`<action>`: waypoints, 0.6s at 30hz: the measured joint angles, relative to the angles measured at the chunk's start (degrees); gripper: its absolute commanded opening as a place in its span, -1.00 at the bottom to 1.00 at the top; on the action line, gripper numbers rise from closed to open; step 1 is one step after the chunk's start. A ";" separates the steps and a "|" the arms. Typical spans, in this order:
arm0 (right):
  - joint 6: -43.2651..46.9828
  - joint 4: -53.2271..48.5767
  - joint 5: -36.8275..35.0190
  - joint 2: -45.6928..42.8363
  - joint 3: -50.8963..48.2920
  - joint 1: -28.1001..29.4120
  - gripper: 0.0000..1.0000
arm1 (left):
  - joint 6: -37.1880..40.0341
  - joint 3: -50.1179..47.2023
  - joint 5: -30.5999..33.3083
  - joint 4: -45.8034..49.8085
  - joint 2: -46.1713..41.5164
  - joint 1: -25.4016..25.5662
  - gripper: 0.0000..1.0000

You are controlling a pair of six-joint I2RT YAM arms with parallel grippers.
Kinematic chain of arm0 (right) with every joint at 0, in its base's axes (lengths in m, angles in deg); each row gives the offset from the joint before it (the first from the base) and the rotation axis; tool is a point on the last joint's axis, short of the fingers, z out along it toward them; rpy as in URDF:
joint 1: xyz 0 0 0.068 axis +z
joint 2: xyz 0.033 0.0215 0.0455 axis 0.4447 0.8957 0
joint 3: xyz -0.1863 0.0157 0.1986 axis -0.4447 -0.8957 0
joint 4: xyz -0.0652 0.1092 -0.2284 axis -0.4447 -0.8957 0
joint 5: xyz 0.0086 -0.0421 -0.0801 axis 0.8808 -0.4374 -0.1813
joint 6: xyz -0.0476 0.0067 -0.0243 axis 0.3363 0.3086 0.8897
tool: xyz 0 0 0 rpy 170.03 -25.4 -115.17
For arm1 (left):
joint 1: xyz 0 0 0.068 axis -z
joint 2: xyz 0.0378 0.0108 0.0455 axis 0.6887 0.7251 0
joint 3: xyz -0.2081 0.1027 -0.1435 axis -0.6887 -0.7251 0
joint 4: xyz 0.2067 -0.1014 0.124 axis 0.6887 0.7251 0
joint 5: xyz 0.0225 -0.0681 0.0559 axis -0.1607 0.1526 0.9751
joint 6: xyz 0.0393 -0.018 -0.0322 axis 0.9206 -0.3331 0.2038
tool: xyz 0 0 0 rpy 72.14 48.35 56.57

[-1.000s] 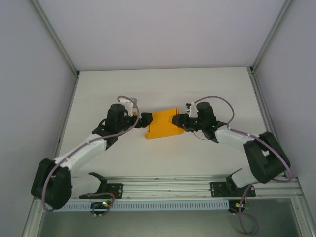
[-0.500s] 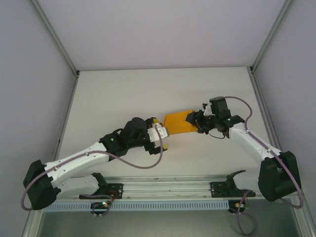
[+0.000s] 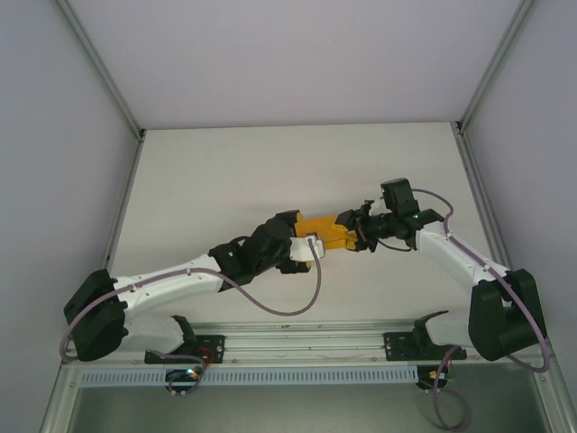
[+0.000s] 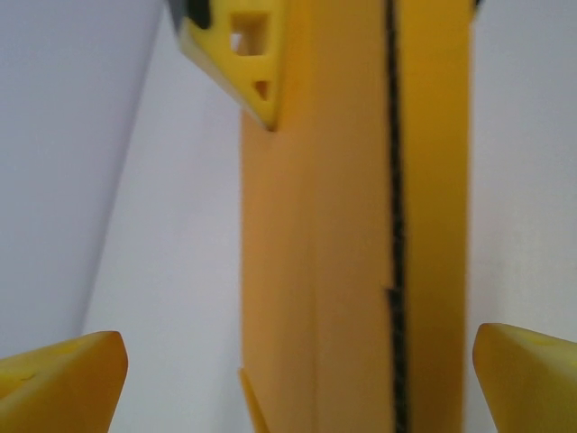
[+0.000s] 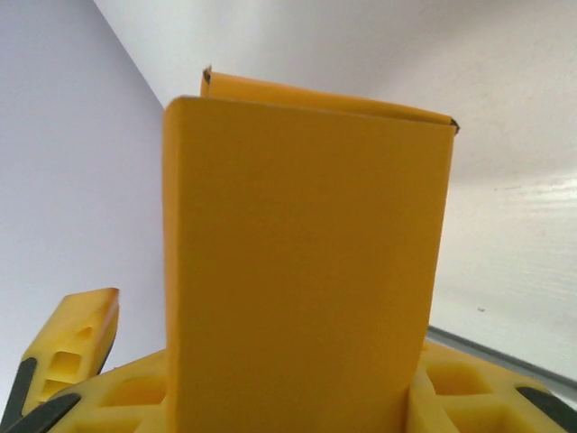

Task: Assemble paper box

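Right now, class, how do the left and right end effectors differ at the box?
The left end effector stands wide open, while the right end effector is shut on the box. The left's fingers flank the box with gaps on both sides; the right's grip it. The left reaches from the box's left end, the right from its right end. Both have yellow fingers and meet at the box.

The paper box [image 4: 352, 225] is blurred, cropped top and bottom — one end seemingly behind the left gripper [image 3: 313, 249].
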 measured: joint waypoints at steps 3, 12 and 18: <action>-2.19 0.94 0.85 0.04 -0.02 0.00 -0.38 | 0.63 0.00 0.96 -0.42 0.00 0.00 0.97; -4.94 3.21 2.56 0.04 0.02 -0.26 -0.37 | 0.63 0.11 0.28 2.82 0.35 0.00 0.63; -5.57 3.23 2.58 0.04 0.02 -0.44 -0.26 | 1.05 0.46 1.42 3.30 0.79 0.00 0.14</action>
